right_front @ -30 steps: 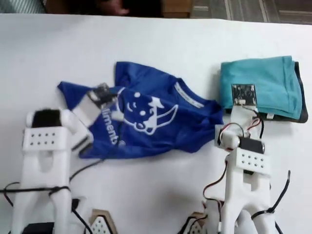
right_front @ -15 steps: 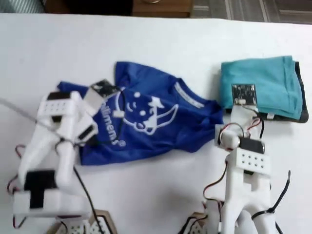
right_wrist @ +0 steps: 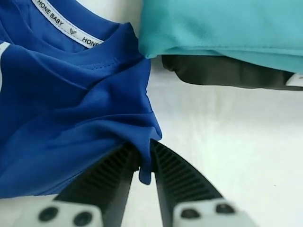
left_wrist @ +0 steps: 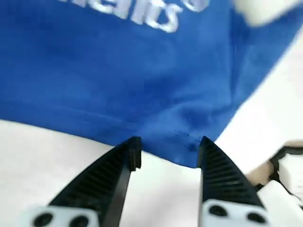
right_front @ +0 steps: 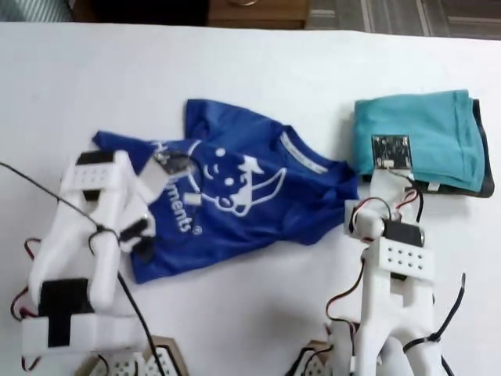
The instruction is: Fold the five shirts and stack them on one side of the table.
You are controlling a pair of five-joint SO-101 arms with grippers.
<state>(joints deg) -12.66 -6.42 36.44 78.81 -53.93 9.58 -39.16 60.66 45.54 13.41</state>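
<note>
Since a second ago the left arm has swung over the blue shirt, whose near hem has slid toward the robot. Nearest, the left gripper hangs with jaws apart, that hem lying just at its tips, unpinched. The right gripper is clamped on a bunched fold at the shirt's edge facing the stack. Farther back on the white table, a folded teal shirt lies atop a folded dark garment, just beside the blue shirt's collar.
</note>
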